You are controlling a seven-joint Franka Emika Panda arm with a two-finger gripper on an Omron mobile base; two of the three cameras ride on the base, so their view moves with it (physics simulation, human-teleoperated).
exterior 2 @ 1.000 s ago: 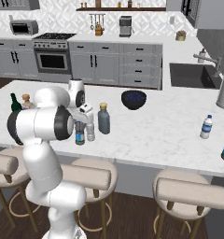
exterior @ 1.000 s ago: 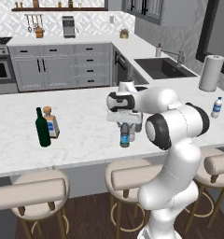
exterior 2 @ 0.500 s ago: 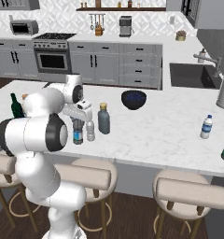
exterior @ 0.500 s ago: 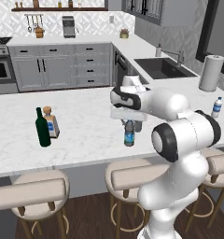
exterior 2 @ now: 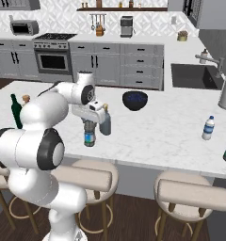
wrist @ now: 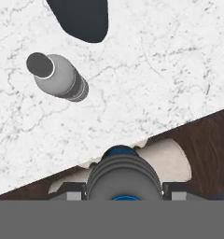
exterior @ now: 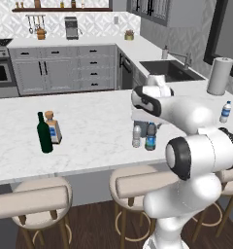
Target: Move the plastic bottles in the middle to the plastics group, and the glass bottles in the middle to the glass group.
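gripper (exterior 2: 90, 123): I see it clamped on the water bottle (exterior 2: 89, 134) | bottle: near the counter (exterior: 89, 121) front edge, upright | pale bottle (exterior: 136, 135): just beside it | grey bottle (exterior 2: 105, 123): close behind | glass group: wine bottle (exterior: 43, 133) far left

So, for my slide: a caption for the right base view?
End effector grips the blue-labelled water bottle beside the grey glass bottle.

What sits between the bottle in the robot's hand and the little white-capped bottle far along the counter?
In the right base view, the grey bottle with tan stopper stands close beside the gripped bottle; beyond it the counter is bare.
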